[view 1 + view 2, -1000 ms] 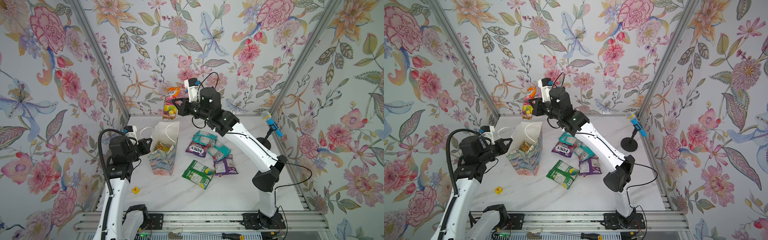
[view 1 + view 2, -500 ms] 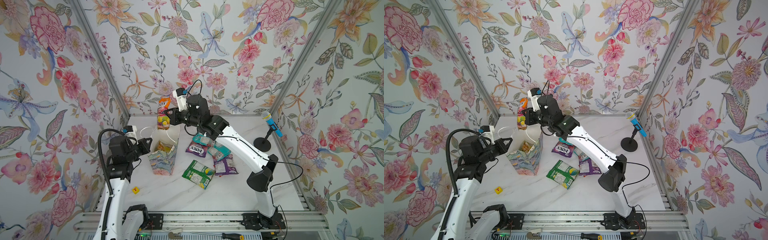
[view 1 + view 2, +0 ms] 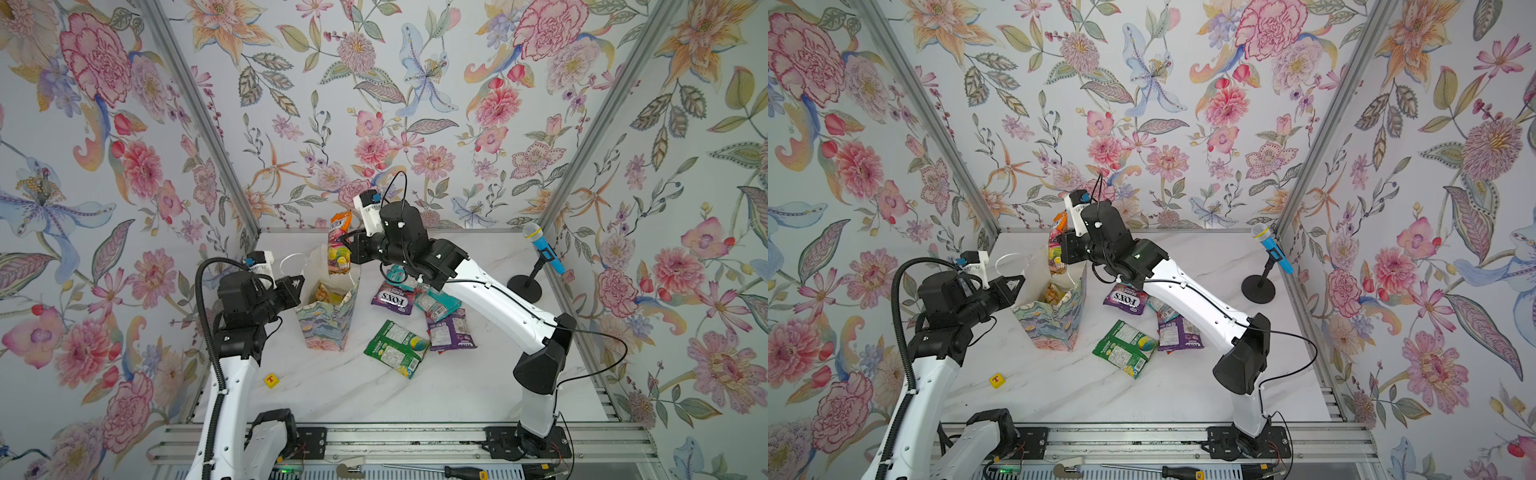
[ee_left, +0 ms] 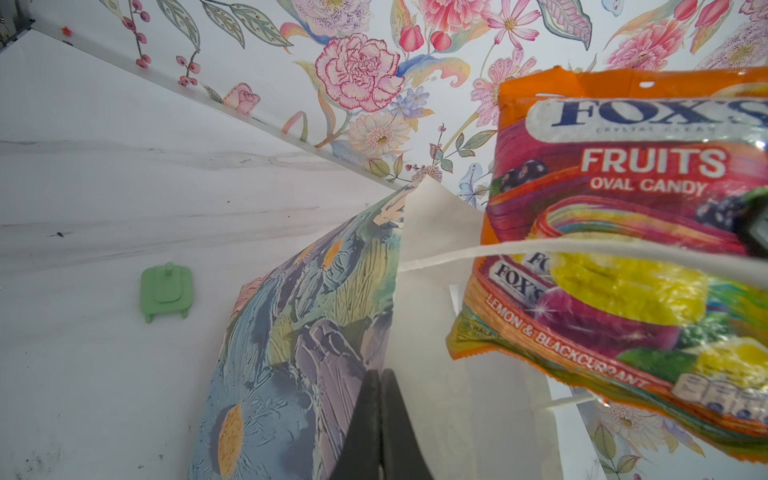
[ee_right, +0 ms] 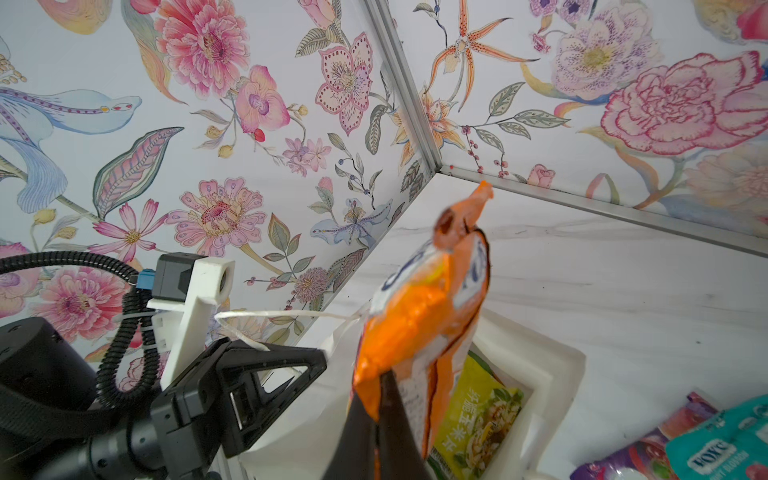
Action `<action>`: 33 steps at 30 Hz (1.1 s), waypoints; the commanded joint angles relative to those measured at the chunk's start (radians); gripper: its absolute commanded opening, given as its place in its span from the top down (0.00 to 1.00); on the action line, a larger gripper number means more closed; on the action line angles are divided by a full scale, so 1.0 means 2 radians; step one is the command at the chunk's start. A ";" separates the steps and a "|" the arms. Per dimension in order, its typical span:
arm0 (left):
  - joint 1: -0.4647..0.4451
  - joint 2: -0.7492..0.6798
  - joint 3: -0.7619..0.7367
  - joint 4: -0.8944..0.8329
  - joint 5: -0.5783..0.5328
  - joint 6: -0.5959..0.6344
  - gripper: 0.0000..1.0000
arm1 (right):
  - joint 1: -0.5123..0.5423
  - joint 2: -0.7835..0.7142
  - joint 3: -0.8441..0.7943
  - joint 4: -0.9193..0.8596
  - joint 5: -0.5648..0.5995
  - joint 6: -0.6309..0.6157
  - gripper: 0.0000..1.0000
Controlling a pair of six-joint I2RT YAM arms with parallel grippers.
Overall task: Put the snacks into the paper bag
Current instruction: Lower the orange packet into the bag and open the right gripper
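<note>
top views overlook the table, wrist views close.

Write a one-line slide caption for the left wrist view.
Wrist close-up: left gripper pinches the paper bag at its rim; orange FOX'S packet hangs above its mouth.

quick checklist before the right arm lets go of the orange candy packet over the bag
1. Grip on packet: ok. The right gripper is shut on the orange packet.
2. Packet over the opening: ok. Its lower end hangs at the mouth of the paper bag.
3. Bag held open: ok. The left gripper is shut on the bag's wall.
4. Bag upright: ok in both top views.
5. Cord handle clear of packet: cannot tell. It crosses in front of the packet.
6. Room inside: ok. Only a yellow-green packet shows inside.
</note>
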State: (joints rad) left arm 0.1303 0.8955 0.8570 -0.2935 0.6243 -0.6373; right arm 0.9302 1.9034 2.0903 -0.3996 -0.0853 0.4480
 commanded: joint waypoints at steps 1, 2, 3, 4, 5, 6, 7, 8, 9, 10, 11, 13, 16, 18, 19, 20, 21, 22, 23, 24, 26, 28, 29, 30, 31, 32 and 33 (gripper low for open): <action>-0.003 -0.004 -0.003 0.016 0.009 -0.004 0.99 | 0.005 -0.032 -0.014 0.027 0.010 -0.010 1.00; -0.003 -0.004 -0.003 0.015 0.009 -0.004 0.99 | 0.006 -0.036 -0.020 0.028 0.010 -0.010 1.00; -0.004 -0.004 -0.003 0.015 0.010 -0.004 0.99 | 0.005 -0.040 -0.027 0.030 0.011 -0.009 1.00; -0.003 -0.004 -0.003 0.015 0.010 -0.004 0.99 | 0.005 -0.043 -0.033 0.032 0.012 -0.009 1.00; -0.003 -0.004 -0.003 0.015 0.010 -0.004 0.99 | 0.006 -0.046 -0.039 0.034 0.012 -0.008 1.00; -0.003 -0.005 -0.003 0.015 0.010 -0.004 0.99 | 0.006 -0.049 -0.045 0.037 0.010 -0.006 1.00; -0.003 -0.004 -0.003 0.015 0.010 -0.004 0.99 | 0.005 -0.051 -0.049 0.040 0.008 -0.004 1.00; -0.004 -0.005 -0.004 0.015 0.009 -0.004 0.99 | 0.007 -0.051 -0.051 0.041 0.005 -0.002 1.00; -0.003 -0.004 -0.004 0.015 0.009 -0.004 0.99 | 0.007 -0.051 -0.052 0.042 0.004 -0.001 1.00; -0.003 -0.004 -0.004 0.016 0.009 -0.004 0.99 | 0.009 -0.050 -0.052 0.043 0.002 0.000 1.00; -0.003 -0.005 -0.004 0.016 0.009 -0.004 0.99 | 0.009 -0.050 -0.053 0.044 -0.001 0.003 1.00; -0.003 -0.004 -0.004 0.015 0.009 -0.004 0.99 | 0.010 -0.047 -0.053 0.048 -0.012 0.010 1.00; -0.003 -0.006 -0.004 0.015 0.009 -0.005 0.99 | 0.011 -0.042 -0.057 0.056 -0.023 0.021 1.00; -0.003 -0.005 -0.004 0.015 0.010 -0.005 0.99 | 0.011 -0.039 -0.057 0.058 -0.028 0.025 1.00; -0.003 -0.005 -0.004 0.016 0.010 -0.006 0.99 | 0.011 -0.037 -0.058 0.059 -0.028 0.027 1.00; -0.003 -0.005 -0.005 0.016 0.011 -0.006 0.99 | 0.011 -0.035 -0.058 0.062 -0.029 0.029 1.00; -0.003 -0.005 -0.004 0.016 0.011 -0.007 0.99 | 0.011 -0.033 -0.058 0.064 -0.031 0.032 1.00; -0.004 -0.005 -0.004 0.017 0.011 -0.007 0.99 | 0.011 -0.030 -0.058 0.066 -0.033 0.034 1.00; -0.003 -0.005 -0.004 0.017 0.012 -0.007 0.99 | 0.012 -0.027 -0.057 0.067 -0.035 0.035 1.00; -0.003 -0.005 -0.004 0.017 0.012 -0.007 0.99 | 0.013 -0.024 -0.055 0.066 -0.037 0.037 1.00; -0.004 -0.005 -0.004 0.017 0.012 -0.007 0.99 | 0.012 -0.016 -0.053 0.068 -0.044 0.043 1.00; -0.004 -0.005 -0.005 0.017 0.012 -0.006 0.99 | 0.013 -0.009 -0.050 0.070 -0.050 0.048 1.00; -0.003 -0.005 -0.006 0.017 0.012 -0.006 0.99 | 0.013 -0.006 -0.048 0.070 -0.052 0.051 1.00; -0.003 -0.005 -0.006 0.018 0.013 -0.007 0.99 | 0.014 -0.002 -0.046 0.069 -0.054 0.052 1.00; -0.003 -0.005 -0.006 0.018 0.012 -0.006 0.99 | 0.014 0.002 -0.044 0.069 -0.056 0.055 1.00; -0.003 -0.006 -0.007 0.018 0.012 -0.006 0.99 | 0.014 0.005 -0.042 0.070 -0.058 0.056 1.00; -0.003 -0.006 -0.006 0.018 0.012 -0.006 0.99 | 0.015 0.007 -0.041 0.070 -0.059 0.056 1.00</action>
State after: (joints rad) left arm 0.1303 0.8955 0.8547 -0.2909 0.6247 -0.6445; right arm 0.9516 1.8954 1.9747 -0.3157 -0.1780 0.5400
